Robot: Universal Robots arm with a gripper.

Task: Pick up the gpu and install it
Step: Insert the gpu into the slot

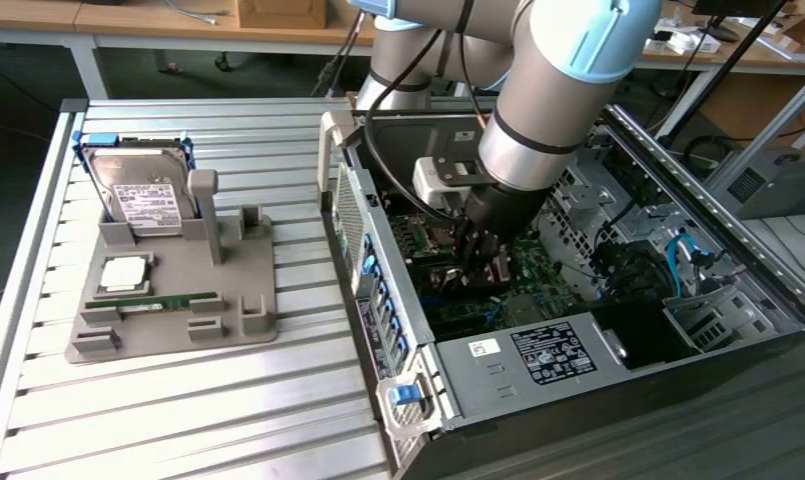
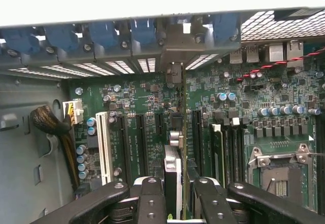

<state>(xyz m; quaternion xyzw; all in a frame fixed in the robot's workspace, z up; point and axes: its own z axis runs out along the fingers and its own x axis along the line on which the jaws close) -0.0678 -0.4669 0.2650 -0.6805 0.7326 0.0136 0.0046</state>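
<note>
matt plastic tray (image 1: 246, 292), ribbed metal table (image 1: 175, 420)

- Hard drive (image 1: 142, 195) stands upright in a grey holder (image 1: 249, 290), on the exterior view's left.
- RAM stick (image 1: 170, 300) and processor chip (image 1: 125, 272) lie on that holder.
- Open computer case (image 1: 354, 215) beside it, green motherboard (image 2: 147, 102) exposed.

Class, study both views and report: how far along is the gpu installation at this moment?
Done: the gpu is off the table and inside the open computer case. In hand: the gripper is shut on it, edge-on over the motherboard slots. Left: seating it and letting go; whether it has entered a slot cannot be told.
</note>
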